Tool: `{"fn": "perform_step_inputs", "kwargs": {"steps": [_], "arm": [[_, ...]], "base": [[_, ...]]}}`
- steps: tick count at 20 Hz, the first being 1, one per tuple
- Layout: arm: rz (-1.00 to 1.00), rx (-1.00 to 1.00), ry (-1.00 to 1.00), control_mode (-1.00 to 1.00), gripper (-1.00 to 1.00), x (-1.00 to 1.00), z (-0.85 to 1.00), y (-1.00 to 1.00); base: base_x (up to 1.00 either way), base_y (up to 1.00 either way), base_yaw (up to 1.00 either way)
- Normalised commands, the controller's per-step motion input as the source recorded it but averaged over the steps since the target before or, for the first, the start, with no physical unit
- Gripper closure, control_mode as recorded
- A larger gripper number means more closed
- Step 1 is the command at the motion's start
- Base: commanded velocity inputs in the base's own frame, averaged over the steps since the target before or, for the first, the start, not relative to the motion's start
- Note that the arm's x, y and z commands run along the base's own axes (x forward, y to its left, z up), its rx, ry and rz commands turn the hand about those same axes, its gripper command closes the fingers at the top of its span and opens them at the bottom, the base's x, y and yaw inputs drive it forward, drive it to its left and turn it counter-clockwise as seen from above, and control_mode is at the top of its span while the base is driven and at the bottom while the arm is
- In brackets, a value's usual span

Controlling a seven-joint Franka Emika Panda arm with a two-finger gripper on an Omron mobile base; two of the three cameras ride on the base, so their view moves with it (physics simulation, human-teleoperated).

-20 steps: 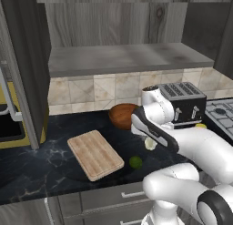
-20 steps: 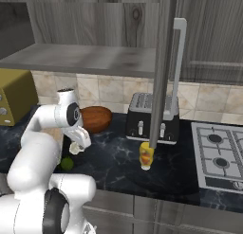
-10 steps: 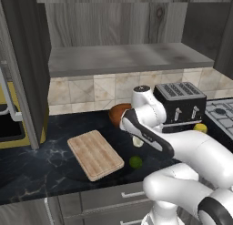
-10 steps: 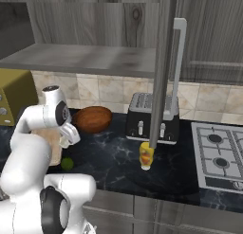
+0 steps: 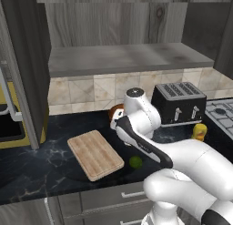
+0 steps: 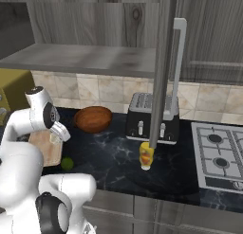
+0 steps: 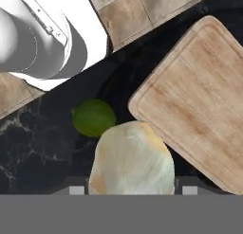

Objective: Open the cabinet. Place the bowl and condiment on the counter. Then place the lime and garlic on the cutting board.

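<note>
- Hand view: the end effector [image 7: 130,190] is clamped on the garlic [image 7: 131,159], an off-white bulb that sits between its two dark tips and hangs above the black marble surface [image 7: 33,148].
- Just past the garlic in that view lies the lime [image 7: 93,116], resting on the surface beside a rounded corner of the cutting board [image 7: 199,95]; lime and board are close but apart.
- Left base view: the lime [image 5: 135,162] sits near the front edge of the surface [image 5: 36,169], just off the board's right corner, and the cutting board [image 5: 95,154] lies at an angle left of it.
- Right base view: the garlic [image 6: 55,138] is held just beside the cutting board [image 6: 45,150].
- Farther back, the bowl [image 6: 93,119] stands on the surface near the tiled back wall, left of the black toaster [image 6: 151,117].
- The condiment [image 6: 146,156] stands upright on the surface in front of the toaster.
- Farthest, the cabinet [image 5: 127,55] stands open, its grey shelf bare, one door [image 6: 163,67] swung out with its silver bar handle.
</note>
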Motion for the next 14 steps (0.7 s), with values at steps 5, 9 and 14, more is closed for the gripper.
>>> {"fn": "perform_step_inputs", "kwargs": {"steps": [5, 9, 14], "arm": [[0.07, 0.00, -0.07, -1.00, 1.00, 0.00, 0.27, 0.36], [0.08, 0.00, -0.07, -1.00, 1.00, 0.00, 0.13, 0.41], [0.09, 0.00, -0.05, -1.00, 1.00, 0.02, 0.00, 0.37]], "base": [[0.00, 0.00, 0.00], [0.00, 0.00, 0.00], [0.00, 0.00, 0.00]]}}
